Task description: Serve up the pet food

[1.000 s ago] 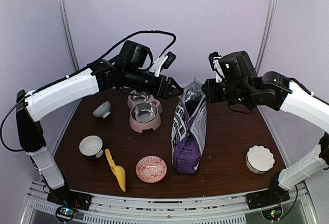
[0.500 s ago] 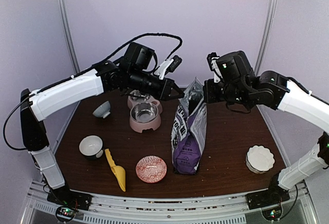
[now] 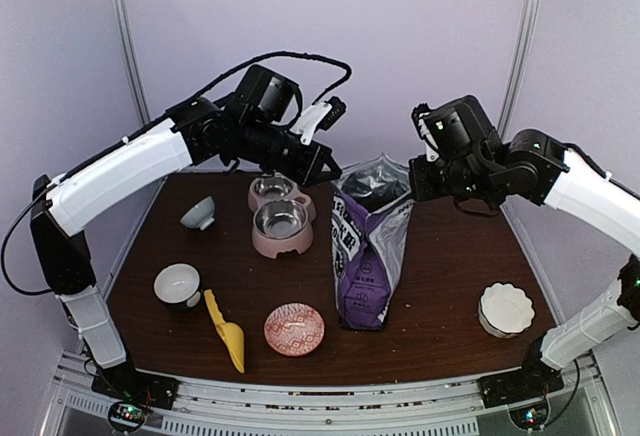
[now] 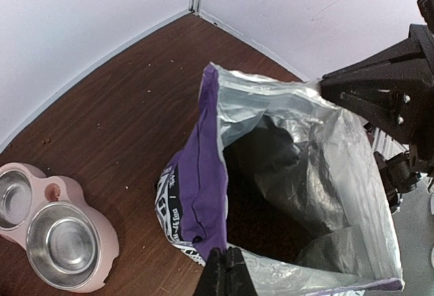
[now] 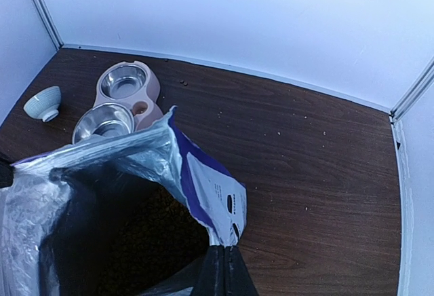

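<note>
Since a second ago both sets of fingers have closed and the arms have drawn the purple bag point(image 3: 368, 256) open: its mouth, pinched nearly flat then, now gapes and shows the silver lining. We see the left gripper point(image 4: 226, 270) clamped tight on the left rim of the mouth, and the right gripper point(image 5: 225, 269) clamped on the opposite rim.

The pet food point(image 5: 146, 235) is all inside the bag, a dark brown mass low down. By our reckoning the task is at its opening step. The pink double feeder point(image 3: 280, 218) has both steel bowls empty, the yellow scoop point(image 3: 226, 331) lies untouched on the table point(image 3: 450, 256), and scooping or pouring is all to come.

We can see white lettering on the bag's front, but it is too small and creased to read.
</note>
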